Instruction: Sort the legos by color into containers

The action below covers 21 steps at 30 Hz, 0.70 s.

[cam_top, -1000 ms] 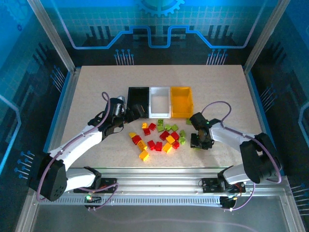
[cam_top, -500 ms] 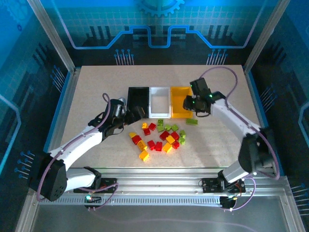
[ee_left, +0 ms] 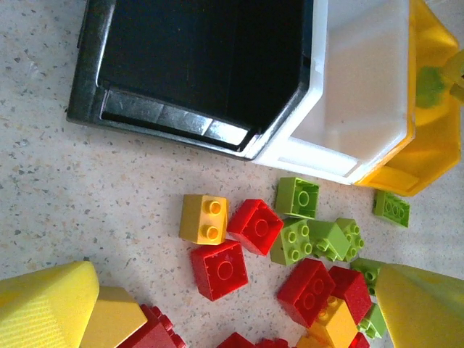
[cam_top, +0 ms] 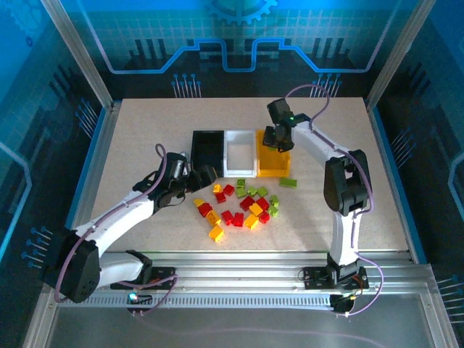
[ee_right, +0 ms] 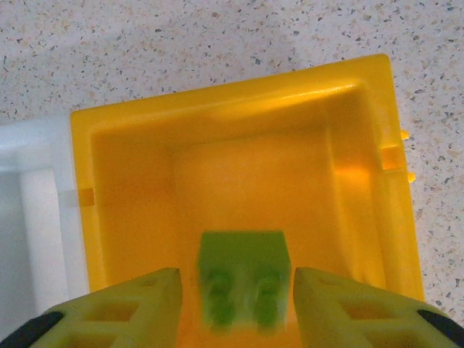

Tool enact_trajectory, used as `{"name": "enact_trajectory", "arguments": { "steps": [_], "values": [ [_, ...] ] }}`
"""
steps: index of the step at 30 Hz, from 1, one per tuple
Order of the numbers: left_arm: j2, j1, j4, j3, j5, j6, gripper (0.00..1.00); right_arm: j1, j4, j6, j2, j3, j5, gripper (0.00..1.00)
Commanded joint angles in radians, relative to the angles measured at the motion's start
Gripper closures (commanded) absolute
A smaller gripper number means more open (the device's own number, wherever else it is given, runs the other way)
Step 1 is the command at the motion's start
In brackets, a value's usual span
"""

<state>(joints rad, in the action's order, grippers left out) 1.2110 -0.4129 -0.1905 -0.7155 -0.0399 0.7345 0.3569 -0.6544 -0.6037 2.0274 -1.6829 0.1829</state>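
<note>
Right end effector (ee_right: 235,283) hangs spread over yellow bin (ee_right: 130,145) so the green lego (ee_right: 243,254), seemingly loose, lands inside; pile (cam_top: 243,204) at seven o'clock.

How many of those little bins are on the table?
3, side by side in one row: the black bin on the left, the white bin in the middle, the yellow bin on the right.
</note>
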Motion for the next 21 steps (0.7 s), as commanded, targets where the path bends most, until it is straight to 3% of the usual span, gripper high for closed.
{"name": "enact_trajectory", "arguments": {
  "steps": [1,7,16,21],
  "values": [
    [-0.032,-0.009,-0.035,0.01,-0.027,-0.009,0.01,0.007,-0.05,-0.007,0.022,-0.064,0.007,0.47],
    [-0.045,-0.02,-0.103,-0.015,-0.002,-0.029,0.05,0.026,-0.034,0.0,-0.056,-0.026,-0.01,0.45],
    [-0.003,-0.08,-0.244,-0.017,0.094,-0.018,0.25,0.096,0.078,0.006,-0.349,0.316,-0.044,0.45],
    [0.059,-0.102,-0.198,0.023,0.126,0.009,0.27,0.096,0.149,-0.022,-0.468,0.486,-0.075,0.44]
  ]
}}
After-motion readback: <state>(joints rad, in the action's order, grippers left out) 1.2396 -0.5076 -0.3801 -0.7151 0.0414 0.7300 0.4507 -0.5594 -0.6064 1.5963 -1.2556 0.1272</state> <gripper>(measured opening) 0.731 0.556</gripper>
